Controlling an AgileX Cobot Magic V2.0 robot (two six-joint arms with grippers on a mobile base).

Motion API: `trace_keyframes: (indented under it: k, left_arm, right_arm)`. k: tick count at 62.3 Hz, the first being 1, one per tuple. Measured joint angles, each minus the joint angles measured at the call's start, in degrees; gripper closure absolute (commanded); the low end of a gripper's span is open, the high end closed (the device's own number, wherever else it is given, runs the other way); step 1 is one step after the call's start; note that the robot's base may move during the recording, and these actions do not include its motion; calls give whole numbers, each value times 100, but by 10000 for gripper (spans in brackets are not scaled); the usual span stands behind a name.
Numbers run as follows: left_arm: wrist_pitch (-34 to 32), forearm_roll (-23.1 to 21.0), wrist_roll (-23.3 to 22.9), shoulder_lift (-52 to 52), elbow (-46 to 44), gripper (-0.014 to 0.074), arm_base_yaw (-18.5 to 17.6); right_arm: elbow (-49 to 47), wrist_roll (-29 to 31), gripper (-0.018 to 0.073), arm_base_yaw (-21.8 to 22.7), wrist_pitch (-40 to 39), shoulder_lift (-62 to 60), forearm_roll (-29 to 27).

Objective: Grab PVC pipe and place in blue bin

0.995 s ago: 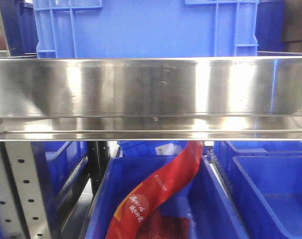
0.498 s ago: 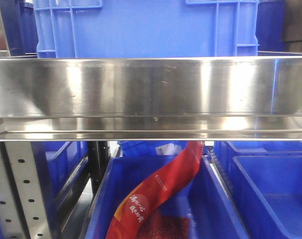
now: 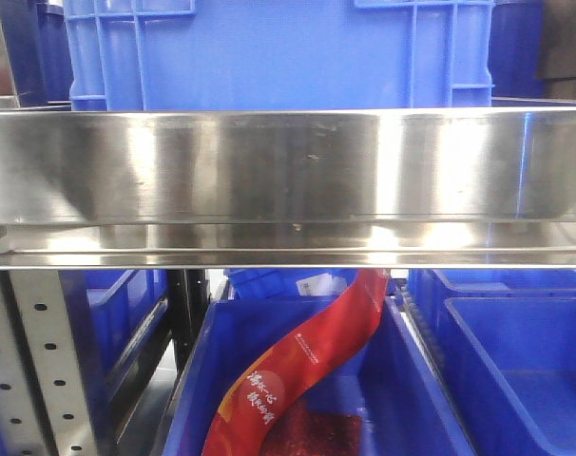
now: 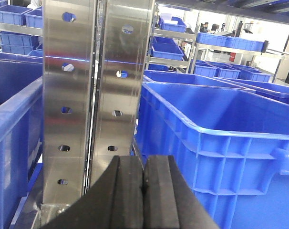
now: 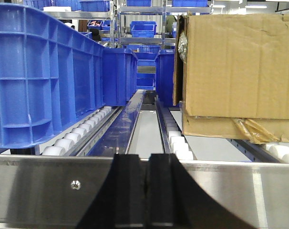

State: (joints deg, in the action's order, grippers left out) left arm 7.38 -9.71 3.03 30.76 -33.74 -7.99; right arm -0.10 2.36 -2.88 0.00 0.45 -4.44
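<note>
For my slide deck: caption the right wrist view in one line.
Right claw shut and empty at a steel rail, facing a roller lane between a blue crate and a cardboard box.

Open-topped blue bin (image 3: 402,380) sits under the steel shelf; PVC pipe hidden from every view.

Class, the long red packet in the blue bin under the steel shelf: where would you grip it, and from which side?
Probably its raised middle stretch, coming from the front: the red packet leans diagonally in the blue bin, its top end hidden behind the steel shelf, which likely blocks reaching down.
</note>
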Motion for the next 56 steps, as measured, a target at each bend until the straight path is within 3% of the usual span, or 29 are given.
trace_keyframes:
  k: [9,26,44,56]
  left_arm:
    - [-281,432,0,0,129,708,231]
    - [-1543,507,0,-250,1127,708,333]
    - [-1632,507,0,-1788,2576,708,333]
    - [-1346,485,0,-2881,3226,708,573]
  right_arm:
    - [0,0,727,0,0,-5,0]
    - [0,0,727,9,-31,-5,0]
    - [0,0,727,9,-38,-18,0]
    - [0,0,727,9,-38,-18,0]
